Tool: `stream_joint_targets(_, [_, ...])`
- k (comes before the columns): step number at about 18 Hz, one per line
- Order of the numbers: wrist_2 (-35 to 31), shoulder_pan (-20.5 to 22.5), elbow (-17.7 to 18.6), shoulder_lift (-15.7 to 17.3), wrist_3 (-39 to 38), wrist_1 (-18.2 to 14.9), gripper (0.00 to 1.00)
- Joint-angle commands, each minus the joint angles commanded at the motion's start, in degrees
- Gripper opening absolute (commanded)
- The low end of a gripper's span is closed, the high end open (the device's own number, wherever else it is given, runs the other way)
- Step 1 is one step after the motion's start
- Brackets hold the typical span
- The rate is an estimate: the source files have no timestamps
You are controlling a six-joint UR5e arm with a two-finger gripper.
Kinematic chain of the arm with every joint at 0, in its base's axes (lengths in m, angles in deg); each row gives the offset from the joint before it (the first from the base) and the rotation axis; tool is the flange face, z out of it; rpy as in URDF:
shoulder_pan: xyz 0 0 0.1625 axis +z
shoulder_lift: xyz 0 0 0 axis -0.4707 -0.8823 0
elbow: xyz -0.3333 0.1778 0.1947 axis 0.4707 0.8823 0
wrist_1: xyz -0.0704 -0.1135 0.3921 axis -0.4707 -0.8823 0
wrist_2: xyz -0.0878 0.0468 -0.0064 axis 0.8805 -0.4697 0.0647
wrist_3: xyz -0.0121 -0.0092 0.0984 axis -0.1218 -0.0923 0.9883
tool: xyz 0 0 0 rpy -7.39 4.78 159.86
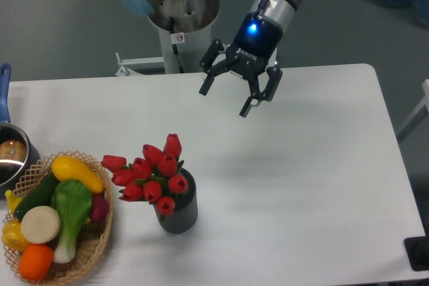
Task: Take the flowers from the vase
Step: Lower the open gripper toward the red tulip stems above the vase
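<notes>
Hovering above the far half of the white table (301, 165), the gripper (226, 100) hangs tilted toward the robot's work area with its two fingers spread wide apart and nothing between them; a blue light glows on its body. There is only the one fixed camera view to go by, looking down from the front.

In that view the flowers (151, 172), a bunch of red tulip buds with a little green showing, sit in the vase (177, 212), a small dark ribbed cylinder standing upright near the front edge of the table. The buds lean out over the vase's left rim, spreading wider than its mouth. The gripper is well apart from them, higher and farther back, to the right of the bunch.

To the left of the vase, near but not touching as far as can be seen, a wicker basket (94, 249) holds coloured vegetables. At the left edge a metal pot (10, 159) with a blue handle is partly cut off by the frame.

As a judgement, the task is at its approach stage: no grasp is made, the tulips are fully seated in the vase, and everything that matters is left, namely coming down over the bunch, closing on the stems or buds, and lifting them clear without tipping the vase
</notes>
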Motion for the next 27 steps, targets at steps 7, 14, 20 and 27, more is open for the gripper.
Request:
stream_joint_targets(7, [1.67,-3.08,-1.75,-4.74,-0.52,0.0,1.0])
stream_joint_targets(14, [3.69,-4.57,-4.39,-9.4,-1.93,-0.18,1.0])
stream_joint_targets(20, [5.1,-5.02,-6.33,-12.22,-3.95,-0.09,1.0])
stream_joint_targets(27, [5.1,-6.51,-8.43,-15.03,-4.39,0.88,1.0])
